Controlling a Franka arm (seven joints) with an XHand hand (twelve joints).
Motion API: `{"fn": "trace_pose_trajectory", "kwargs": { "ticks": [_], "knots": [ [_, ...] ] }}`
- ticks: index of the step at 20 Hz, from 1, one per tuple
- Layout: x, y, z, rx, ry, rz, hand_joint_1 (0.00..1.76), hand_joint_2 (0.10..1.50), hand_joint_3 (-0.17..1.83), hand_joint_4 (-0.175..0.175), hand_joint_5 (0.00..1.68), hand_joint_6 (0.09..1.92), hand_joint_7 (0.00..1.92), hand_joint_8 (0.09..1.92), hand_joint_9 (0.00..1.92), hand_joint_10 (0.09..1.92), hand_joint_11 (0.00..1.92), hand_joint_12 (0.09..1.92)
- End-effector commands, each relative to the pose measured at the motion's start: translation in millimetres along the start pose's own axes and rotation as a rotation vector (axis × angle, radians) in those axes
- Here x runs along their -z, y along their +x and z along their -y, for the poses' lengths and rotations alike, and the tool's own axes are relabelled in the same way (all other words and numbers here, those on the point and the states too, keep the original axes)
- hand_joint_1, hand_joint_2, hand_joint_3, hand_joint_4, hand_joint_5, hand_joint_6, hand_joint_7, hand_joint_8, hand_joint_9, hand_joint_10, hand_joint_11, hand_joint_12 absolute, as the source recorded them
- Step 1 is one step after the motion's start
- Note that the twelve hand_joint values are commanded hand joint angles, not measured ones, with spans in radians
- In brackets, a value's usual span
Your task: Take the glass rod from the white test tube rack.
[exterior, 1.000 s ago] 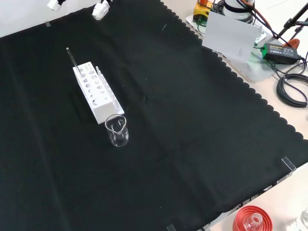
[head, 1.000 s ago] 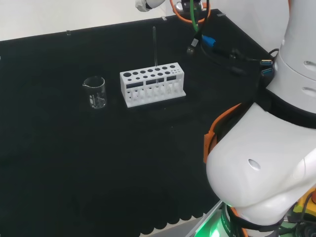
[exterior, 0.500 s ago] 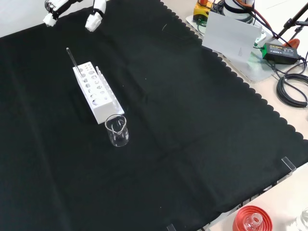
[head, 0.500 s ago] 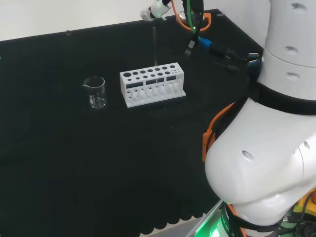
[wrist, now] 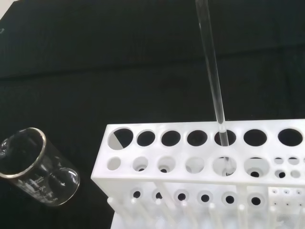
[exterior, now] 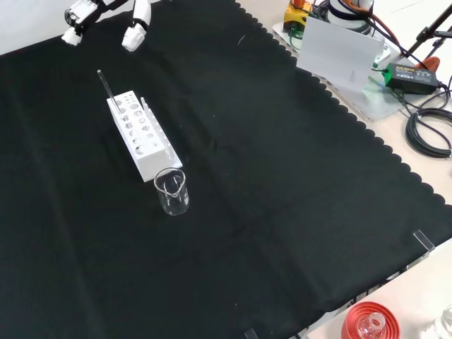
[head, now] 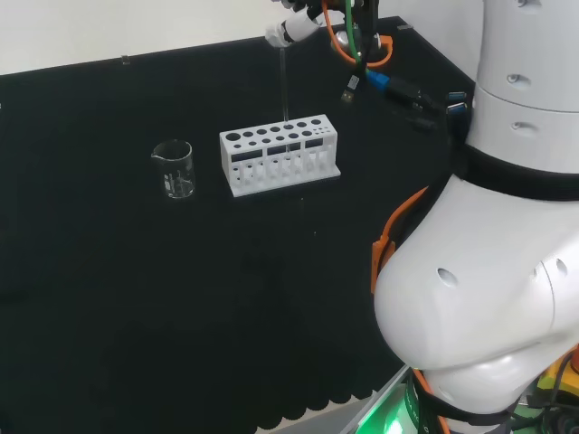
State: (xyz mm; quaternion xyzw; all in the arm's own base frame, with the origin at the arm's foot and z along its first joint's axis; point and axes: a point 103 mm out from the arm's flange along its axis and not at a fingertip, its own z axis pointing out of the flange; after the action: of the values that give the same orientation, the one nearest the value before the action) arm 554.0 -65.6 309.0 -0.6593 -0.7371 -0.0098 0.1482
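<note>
A: Where is the glass rod (wrist: 212, 76) at this point?

B: In the white test tube rack (head: 280, 155), upright with a slight lean, in one of the large holes of the back row. In the wrist view it drops into the fifth big hole counted from the beaker end. Nothing has lifted it, so the taking itself is all left to do.

A: And the hand (exterior: 134, 23)?

B: In the front view it sits at about 12 o'clock from the rack, above and beyond the rod's top end. Its fingers (exterior: 73, 25) look spread and fairly straight, holding nothing, with a gap between the two white tips. In the head view a white fingertip (head: 288, 29) shows just by the rod's upper end, at roughly 12 o'clock from it. Whether it touches the glass I cannot tell.

A: What else is on the worktop (exterior: 282, 176)?

B: A clear beaker (head: 175, 169), seemingly empty, just off the rack's end, at 9 o'clock from it in the head view.

A: What has changed from half a second ago?

B: The hand has come lower and nearer the rod's tip in both fixed views. Rack, rod and beaker stand where they were. I judge this the close of the approach, with closing on the rod and drawing it up out of its hole to follow.
</note>
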Motion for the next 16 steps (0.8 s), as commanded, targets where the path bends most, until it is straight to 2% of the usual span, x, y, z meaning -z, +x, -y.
{"fn": "trace_pose_trajectory", "kwargs": {
  "ticks": [1,16],
  "knots": [
    [-4.1,-2.8,-1.4,0.008,0.001,-0.005,0.54,0.87,0.47,-0.053,0.15,0.09,0.01,0.81,0.1,0.98,0.0,1.5],
    [-23.1,-10.7,-27.5,0.004,0.078,0.062,0.54,0.87,0.48,-0.065,0.18,0.09,0.05,0.85,0.12,0.98,0.02,1.5]
  ]
}}
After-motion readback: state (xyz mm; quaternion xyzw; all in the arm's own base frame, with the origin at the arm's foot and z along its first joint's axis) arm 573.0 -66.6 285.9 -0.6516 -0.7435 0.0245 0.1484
